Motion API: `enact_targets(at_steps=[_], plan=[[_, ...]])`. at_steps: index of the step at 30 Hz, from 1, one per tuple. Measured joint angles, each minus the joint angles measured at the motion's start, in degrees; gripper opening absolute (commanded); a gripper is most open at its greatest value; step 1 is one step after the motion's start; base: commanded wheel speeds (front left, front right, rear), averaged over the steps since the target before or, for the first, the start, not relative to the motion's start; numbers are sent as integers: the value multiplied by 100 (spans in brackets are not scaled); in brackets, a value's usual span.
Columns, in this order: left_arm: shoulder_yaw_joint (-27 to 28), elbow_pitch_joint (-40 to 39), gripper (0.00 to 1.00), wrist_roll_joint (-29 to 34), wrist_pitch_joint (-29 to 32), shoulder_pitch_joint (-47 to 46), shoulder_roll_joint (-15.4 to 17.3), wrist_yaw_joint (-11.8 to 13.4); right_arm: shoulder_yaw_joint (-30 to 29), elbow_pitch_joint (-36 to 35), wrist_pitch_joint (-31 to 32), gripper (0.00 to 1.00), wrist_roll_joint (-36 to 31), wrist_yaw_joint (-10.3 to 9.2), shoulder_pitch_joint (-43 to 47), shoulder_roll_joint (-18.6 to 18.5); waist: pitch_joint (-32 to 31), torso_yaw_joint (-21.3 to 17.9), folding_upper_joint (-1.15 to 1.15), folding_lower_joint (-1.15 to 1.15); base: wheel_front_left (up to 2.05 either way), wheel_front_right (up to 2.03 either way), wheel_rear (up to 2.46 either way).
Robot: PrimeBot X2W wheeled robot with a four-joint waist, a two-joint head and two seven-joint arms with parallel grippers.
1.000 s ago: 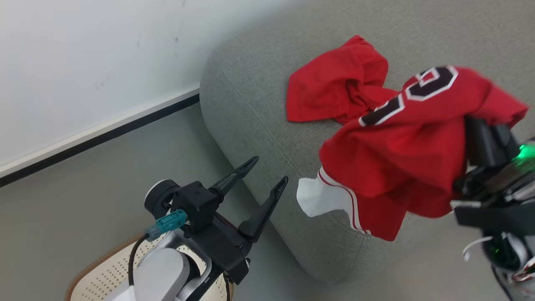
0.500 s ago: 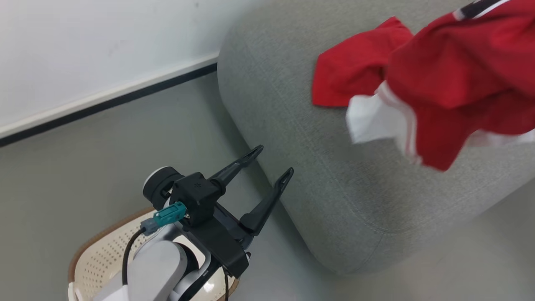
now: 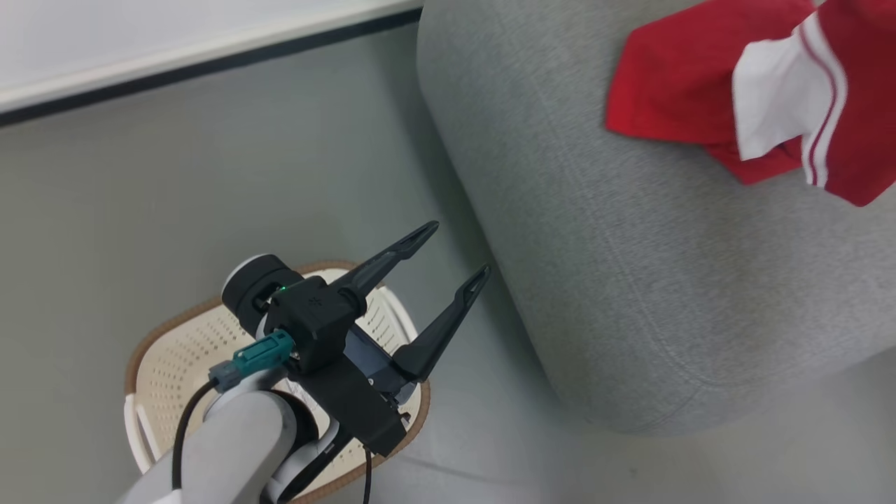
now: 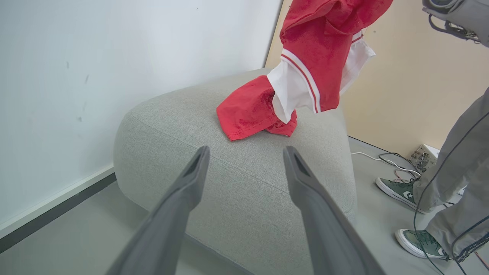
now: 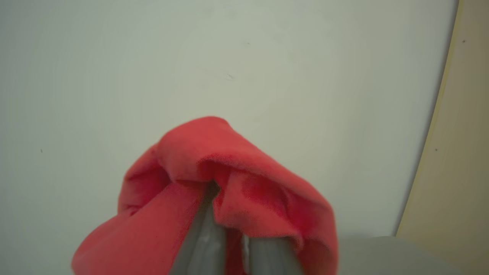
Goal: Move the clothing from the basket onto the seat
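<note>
Jersey [image 3: 840, 105] hangs farther in than a second ago, over seat [image 3: 630, 280] at 2 o'clock, above shirt [image 3: 665, 91] | right gripper [image 5: 228, 233] clamps jersey | left gripper [image 3: 458, 247] wide, empty, by basket [image 3: 175, 350] at 7 o'clock | drop pending

The seat [image 4: 244, 198] lies bare at six o'clock; the red shirt [image 4: 244, 112] blocks its twelve o'clock end (the jersey [image 4: 317, 49] hangs just above it). A person's legs [image 4: 454, 179] stand at three o'clock, perhaps close beside the seat.
</note>
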Motion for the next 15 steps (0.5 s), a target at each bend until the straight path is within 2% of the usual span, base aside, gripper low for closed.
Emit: enact_targets(at_steps=[6,11,15], plan=[[64,-74,100,18,1,-120,92,-3,-176,533,94,0,-215,-408,-298,-120,394,258,0,0,0,0,0],[124,-36,100,15,-5,-239,125,-48,94,1011,235,0,-436,-686,-395,16,659,508,0,0,0,0,0],[167,98,100,-2,-58,-284,134,-56,424,1489,455,0,-549,-719,-466,286,796,709,0,1,0,0,0]])
